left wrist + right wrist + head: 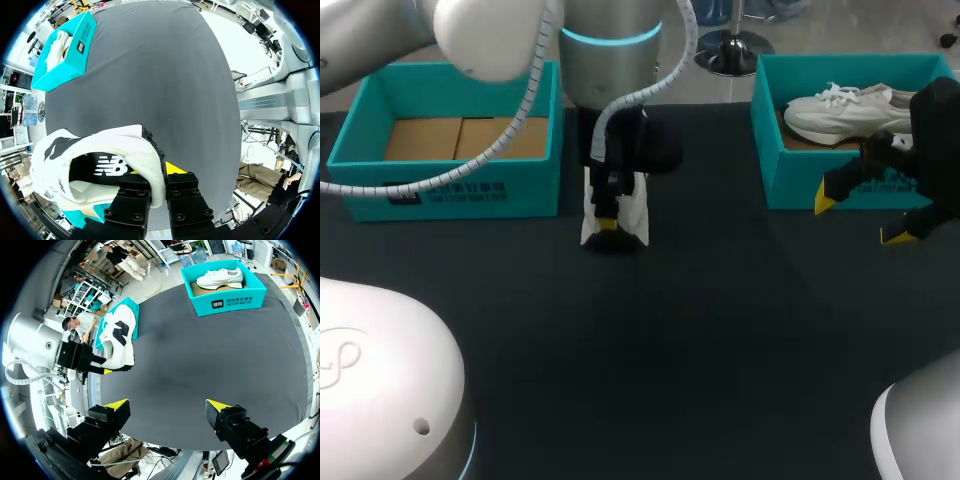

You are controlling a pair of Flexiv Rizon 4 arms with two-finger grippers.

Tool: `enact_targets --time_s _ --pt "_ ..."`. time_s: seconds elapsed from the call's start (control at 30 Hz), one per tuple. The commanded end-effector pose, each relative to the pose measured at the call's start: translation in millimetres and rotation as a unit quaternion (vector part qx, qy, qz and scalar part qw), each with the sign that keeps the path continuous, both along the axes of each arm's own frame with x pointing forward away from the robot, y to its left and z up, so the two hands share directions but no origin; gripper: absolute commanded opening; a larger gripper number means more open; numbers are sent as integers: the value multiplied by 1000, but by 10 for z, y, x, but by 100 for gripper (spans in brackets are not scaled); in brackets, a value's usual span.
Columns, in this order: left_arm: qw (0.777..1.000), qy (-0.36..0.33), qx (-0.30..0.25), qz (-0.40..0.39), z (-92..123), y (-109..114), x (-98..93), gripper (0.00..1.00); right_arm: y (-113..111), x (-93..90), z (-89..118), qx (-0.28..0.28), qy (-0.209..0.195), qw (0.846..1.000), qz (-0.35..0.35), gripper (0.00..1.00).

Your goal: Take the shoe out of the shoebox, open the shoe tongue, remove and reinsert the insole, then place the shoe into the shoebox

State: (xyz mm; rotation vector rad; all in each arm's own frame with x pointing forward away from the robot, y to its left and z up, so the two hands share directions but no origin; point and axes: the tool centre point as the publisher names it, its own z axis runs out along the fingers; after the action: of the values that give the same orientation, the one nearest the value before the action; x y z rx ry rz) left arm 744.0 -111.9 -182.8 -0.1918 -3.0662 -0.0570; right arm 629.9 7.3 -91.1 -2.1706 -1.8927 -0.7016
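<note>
Teal shoebox (450,190) shows its cardboard floor. Just right of it, outside the box: left gripper (607,222), fingers clamped on the heel collar of the white shoe (632,210), one inside, one outside. Well right of it: second shoebox (790,180) holding another shoe (840,108). Right gripper (860,220) farthest right, fingers spread wide, holding nothing.

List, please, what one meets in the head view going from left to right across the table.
First the empty shoebox → white shoe held in the left gripper → second shoebox, with another shoe inside.
</note>
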Motion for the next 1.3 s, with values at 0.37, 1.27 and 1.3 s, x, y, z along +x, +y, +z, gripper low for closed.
enact_targets --time_s 0.37,1.27,1.3 --pt "998 -3 -16 66 262 1470 620 0 19 37 17 -2 4 1000 1 100" --pt "996 6 -13 85 141 1534 704 0 19 37 17 -2 4 1000 1 100" --pt "996 6 -13 85 141 1534 704 0 19 37 17 -2 4 1000 1 100"
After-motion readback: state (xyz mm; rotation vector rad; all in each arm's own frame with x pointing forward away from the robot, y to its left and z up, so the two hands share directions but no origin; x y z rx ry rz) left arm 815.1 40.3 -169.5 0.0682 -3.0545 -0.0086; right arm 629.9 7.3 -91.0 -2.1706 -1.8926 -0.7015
